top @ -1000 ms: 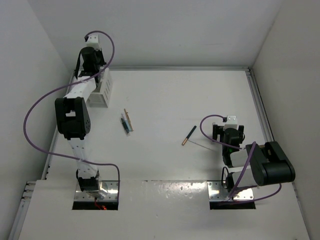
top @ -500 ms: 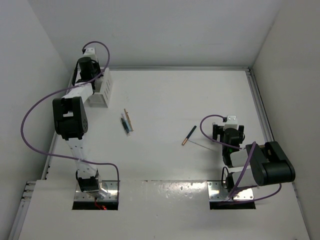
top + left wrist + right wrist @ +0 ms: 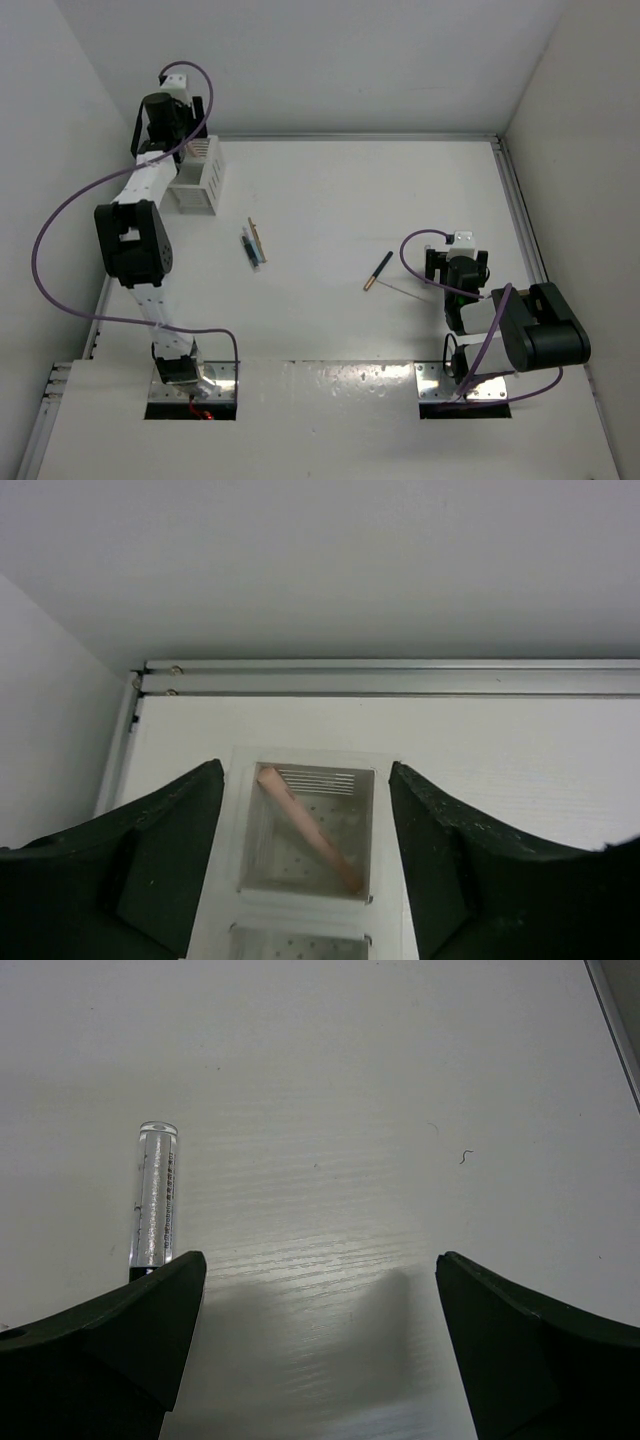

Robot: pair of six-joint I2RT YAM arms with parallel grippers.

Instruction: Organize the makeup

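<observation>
A pink makeup stick (image 3: pixel 310 830) leans corner to corner inside the far compartment of the white slotted rack (image 3: pixel 300 757). My left gripper (image 3: pixel 305 810) hovers over that compartment, open, its fingers clear of the stick on both sides. From above, the rack (image 3: pixel 197 178) stands at the far left under the left gripper (image 3: pixel 183 150). A tan stick (image 3: pixel 259 238) and a pale blue one (image 3: pixel 249 248) lie side by side on the table. Further right are a black stick with a copper tip (image 3: pixel 378 271) and a thin silvery stick (image 3: pixel 156 1195). My right gripper (image 3: pixel 320 1290) is open over bare table.
The back wall and its metal rail (image 3: pixel 400 678) run just behind the rack, and the left wall (image 3: pixel 60 200) is close beside it. A purple cable (image 3: pixel 60 225) loops off the left arm. The right arm (image 3: pixel 530 335) is folded near the table's right edge.
My left gripper opened and let go of the pink stick, which now rests in the rack. The left wrist shifted a little and is at about the same height as before. The right arm has not moved.
</observation>
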